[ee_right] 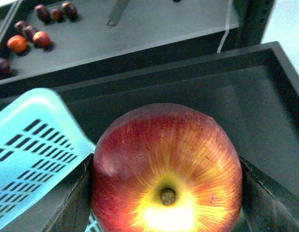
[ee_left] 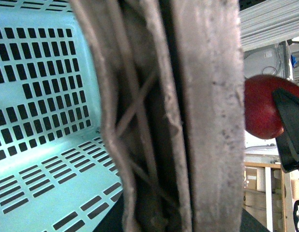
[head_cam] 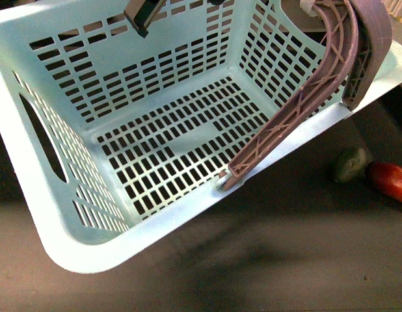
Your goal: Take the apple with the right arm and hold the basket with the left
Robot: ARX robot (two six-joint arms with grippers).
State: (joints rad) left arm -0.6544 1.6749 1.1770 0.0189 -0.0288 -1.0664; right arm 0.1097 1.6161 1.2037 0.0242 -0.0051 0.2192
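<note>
The pale blue slotted basket (head_cam: 155, 130) hangs tilted, close to the front camera, and looks empty inside. Its mauve handle (head_cam: 344, 39) arches over the right rim. In the left wrist view the handle (ee_left: 188, 121) fills the middle of the frame, and my left gripper is shut on it with its fingers hidden behind it. My right gripper (ee_right: 166, 193) is shut on the apple (ee_right: 164, 164), red with a yellow patch round the stem, one black finger (ee_right: 72, 203) at each side. The apple (ee_left: 261, 106) also shows beside the handle. The basket rim (ee_right: 38, 135) lies just beside the apple.
A dark green avocado (head_cam: 350, 164) and an elongated red-orange fruit (head_cam: 389, 182) lie on the dark table right of the basket. A dark tray (ee_right: 265, 96) lies below the apple. A shelf behind it holds several small fruits (ee_right: 28, 38).
</note>
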